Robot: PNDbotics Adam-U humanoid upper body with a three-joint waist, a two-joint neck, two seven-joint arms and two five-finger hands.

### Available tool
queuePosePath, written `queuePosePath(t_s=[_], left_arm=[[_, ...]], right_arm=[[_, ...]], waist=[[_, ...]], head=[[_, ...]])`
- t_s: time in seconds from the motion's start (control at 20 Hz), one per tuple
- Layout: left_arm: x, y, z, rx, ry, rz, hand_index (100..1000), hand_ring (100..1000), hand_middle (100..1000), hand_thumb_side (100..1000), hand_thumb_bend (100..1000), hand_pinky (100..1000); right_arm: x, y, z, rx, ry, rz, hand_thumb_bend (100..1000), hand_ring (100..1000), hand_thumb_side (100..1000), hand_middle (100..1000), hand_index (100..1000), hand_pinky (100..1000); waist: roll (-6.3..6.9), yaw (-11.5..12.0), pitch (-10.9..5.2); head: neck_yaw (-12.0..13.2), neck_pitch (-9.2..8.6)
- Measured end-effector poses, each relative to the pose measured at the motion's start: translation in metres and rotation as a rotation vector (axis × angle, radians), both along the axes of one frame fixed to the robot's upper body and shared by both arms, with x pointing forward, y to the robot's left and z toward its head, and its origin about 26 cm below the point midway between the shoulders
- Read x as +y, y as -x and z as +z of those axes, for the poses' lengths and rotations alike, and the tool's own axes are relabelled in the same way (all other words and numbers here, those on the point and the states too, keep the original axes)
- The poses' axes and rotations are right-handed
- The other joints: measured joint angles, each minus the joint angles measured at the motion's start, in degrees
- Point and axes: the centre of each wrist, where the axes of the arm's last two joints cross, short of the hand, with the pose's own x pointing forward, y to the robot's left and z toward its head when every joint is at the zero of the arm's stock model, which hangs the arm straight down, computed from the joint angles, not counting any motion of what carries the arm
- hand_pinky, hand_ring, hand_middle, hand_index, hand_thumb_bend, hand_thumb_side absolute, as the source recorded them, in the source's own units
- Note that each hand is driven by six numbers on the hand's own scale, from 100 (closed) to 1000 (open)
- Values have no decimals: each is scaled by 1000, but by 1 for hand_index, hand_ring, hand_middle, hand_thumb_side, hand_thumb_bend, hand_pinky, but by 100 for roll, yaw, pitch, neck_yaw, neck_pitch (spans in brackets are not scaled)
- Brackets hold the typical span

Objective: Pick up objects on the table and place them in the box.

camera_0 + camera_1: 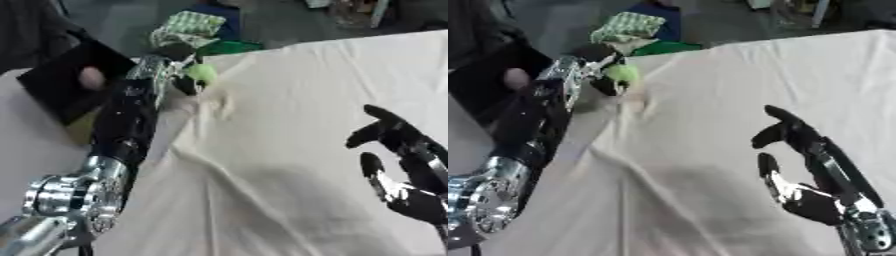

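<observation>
Left robot hand (pixel 179 75) pinches the green ball (pixel 203 73), upper left—you could drop it short of the black box (pixel 61 85); right robot hand (pixel 798 165) spread.

Table's covered with a cream cloth (pixel 289 150), pretty wrinkled, with folds running down the middle and bunched up near the far left corner. Past the far edge there's a green-and-white checked bundle (pixel 186 27) sitting on the floor, with something solid green (pixel 229 47) just below it and a dark blue thing (pixel 661 20) right behind.
</observation>
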Motion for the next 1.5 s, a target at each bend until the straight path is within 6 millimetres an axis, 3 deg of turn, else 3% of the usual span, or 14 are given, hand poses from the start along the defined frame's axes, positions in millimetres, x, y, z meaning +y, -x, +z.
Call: queuePosePath(t_s=[0.3, 0.45, 0.55, 0.75, 1.0, 1.15, 1.2, 1.35, 1.45, 1.5], left_arm=[[54, 16, 63, -123, 75, 90, 663, 487, 437, 244, 100, 695], [87, 27, 78, -133, 94, 171, 667, 491, 444, 242, 100, 693], [110, 34, 77, -115, 97, 240, 668, 492, 446, 243, 100, 692], [147, 44, 54, -43, 108, 371, 673, 498, 455, 244, 100, 690], [163, 44, 2, 60, 124, 451, 687, 517, 475, 242, 100, 695], [163, 43, -30, 107, 119, 457, 771, 620, 599, 249, 100, 727], [162, 42, -41, 125, 113, 454, 829, 700, 703, 254, 170, 759], [158, 40, -63, 155, 103, 441, 895, 780, 807, 259, 255, 819], [155, 40, -70, 148, 107, 425, 914, 803, 839, 484, 257, 844], [154, 39, -70, 134, 112, 414, 916, 806, 844, 525, 254, 850]], right_arm=[[-1, 0, 0, 0, -1, -3, 100, 663, 470, 632, 1000, 821], [-2, 0, 0, 1, -1, -8, 100, 664, 470, 633, 1000, 821], [-3, 0, -1, 5, 1, -11, 100, 664, 470, 633, 1000, 821], [-5, 1, -2, 7, 5, -15, 100, 664, 470, 633, 1000, 821], [-6, 1, -2, 4, 3, -19, 100, 664, 470, 633, 1000, 821], [-6, 0, -2, 3, 2, -20, 100, 664, 470, 633, 1000, 821], [-6, 0, -1, 2, 2, -20, 100, 664, 470, 633, 1000, 821], [-6, 0, 0, -2, 3, -19, 100, 664, 469, 633, 1000, 821], [-6, 0, 0, -3, 3, -19, 100, 664, 468, 633, 1000, 821], [-6, 0, 0, -4, 3, -19, 100, 664, 468, 633, 1000, 821]], waist=[[27, 88, -43], [37, 138, -74], [38, 174, -97], [37, 205, -107], [4, 209, -102], [-13, 203, -70], [-14, 197, -58], [-15, 177, -33], [-15, 174, -31], [-15, 174, -30]], head=[[-28, 0], [-70, 1], [-99, 1], [-131, 1], [-165, -4], [-165, -16], [-165, -25], [-163, -45], [-160, -46], [-156, -46]])
